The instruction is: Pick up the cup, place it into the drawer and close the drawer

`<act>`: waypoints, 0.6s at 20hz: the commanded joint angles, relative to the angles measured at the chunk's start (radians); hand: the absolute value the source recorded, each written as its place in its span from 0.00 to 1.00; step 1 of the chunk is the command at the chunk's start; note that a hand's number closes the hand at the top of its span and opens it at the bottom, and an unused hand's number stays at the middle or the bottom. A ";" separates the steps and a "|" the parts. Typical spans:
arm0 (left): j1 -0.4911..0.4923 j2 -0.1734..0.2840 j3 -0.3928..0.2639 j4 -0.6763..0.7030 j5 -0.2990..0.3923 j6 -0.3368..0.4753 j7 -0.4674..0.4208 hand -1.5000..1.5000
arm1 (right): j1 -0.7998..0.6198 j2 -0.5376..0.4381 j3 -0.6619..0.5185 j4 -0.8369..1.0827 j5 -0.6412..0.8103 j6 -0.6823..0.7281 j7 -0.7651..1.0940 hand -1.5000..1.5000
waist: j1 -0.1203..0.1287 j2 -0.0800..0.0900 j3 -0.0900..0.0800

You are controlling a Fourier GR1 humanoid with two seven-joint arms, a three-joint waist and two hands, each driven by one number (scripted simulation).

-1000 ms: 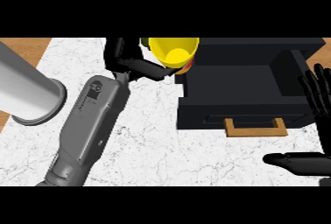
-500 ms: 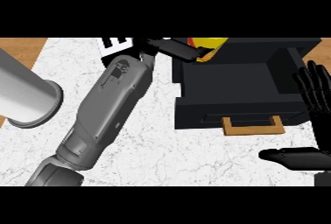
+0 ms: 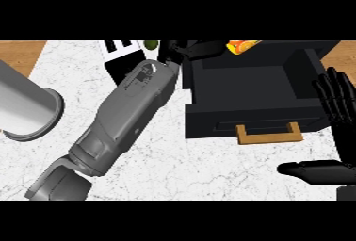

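Observation:
The yellow and orange cup (image 3: 243, 45) shows only partly at the top edge, over the back of the open black drawer (image 3: 259, 89). My left hand (image 3: 189, 49) is curled round the cup, its forearm running diagonally up from the lower left. The drawer's inside is dark and holds nothing that I can see; its wooden handle (image 3: 268, 134) faces me. My right hand (image 3: 336, 101) stays open at the right edge beside the drawer, fingers up and thumb low.
A big grey cylinder (image 3: 25, 109) lies on the white marble counter (image 3: 181, 164) at the left. A black-and-white patterned object (image 3: 121, 52) and a small green thing (image 3: 150, 44) sit at the back, behind my left forearm.
My left hand has carried the cup to the right, from the counter's back to above the drawer's rear edge. The right hand has stayed where it was.

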 commanded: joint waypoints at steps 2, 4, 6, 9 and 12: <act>-0.033 0.000 -0.093 0.087 0.069 0.013 -0.012 1.00 | 0.031 -0.003 -0.008 -0.002 -0.010 0.021 -0.026 0.00 | -0.007 0.001 0.000; -0.024 0.000 -0.197 0.030 0.125 0.130 0.031 1.00 | -0.027 -0.022 -0.018 -0.012 -0.043 0.024 0.038 0.00 | -0.019 0.000 0.000; -0.040 0.000 -0.217 0.094 0.102 0.119 0.028 1.00 | -0.078 -0.034 -0.033 0.017 -0.045 0.014 0.048 0.00 | -0.020 0.004 0.000; -0.063 0.000 -0.256 0.135 0.102 0.083 0.056 1.00 | -0.014 -0.008 -0.016 0.066 0.008 0.019 -0.074 0.00 | -0.021 0.007 0.001; -0.032 0.000 -0.344 0.092 0.130 0.113 0.088 0.00 | -0.053 -0.017 -0.017 0.018 -0.030 0.016 0.019 0.00 | -0.029 0.005 0.000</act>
